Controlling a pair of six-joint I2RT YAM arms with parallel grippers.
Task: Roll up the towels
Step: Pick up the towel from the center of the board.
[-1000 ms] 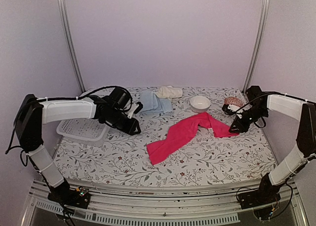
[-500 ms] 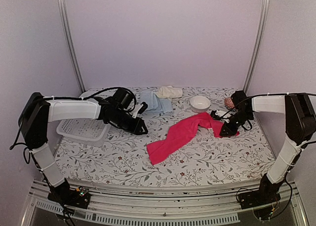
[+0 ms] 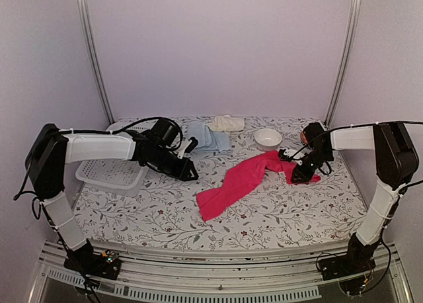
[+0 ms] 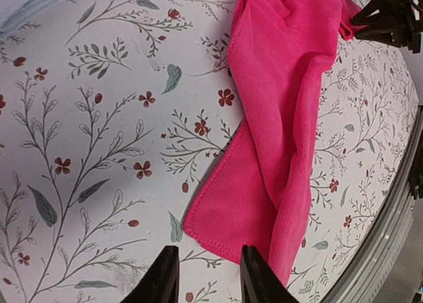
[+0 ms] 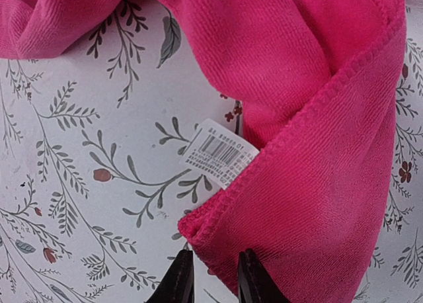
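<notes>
One hot pink, soft-napped cloth towel (image 3: 241, 182) is lying stretched out on the floral-print tabletop (image 3: 152, 214), its long axis running diagonally from a near-left corner to a far-right one. At the left, just past a white slotted plastic basket (image 3: 109, 174), the left gripper (image 3: 191, 173) is hovering with its jaws parted and nothing between them. The towel's near corner is lying ahead of it and slightly to the right, close but not touching.

Further back, a light blue folded towel (image 3: 208, 137) and a cream crumpled towel (image 3: 227, 123) are resting near the far edge, well apart from both grippers.

At the right, the right gripper (image 5: 213, 282) is sitting directly on the pink towel's far corner. Its fingertips are straddling the stitched hem with only a narrow gap, beside a white barcode label (image 5: 220, 154) — whether they are actually pinching the cloth I cannot tell.

The right arm is clearly the nearer one to its end. The towel is limp and doubled over lengthwise in uneven folds, so it is likely needing flattening before rolling along that diagonal.
</notes>
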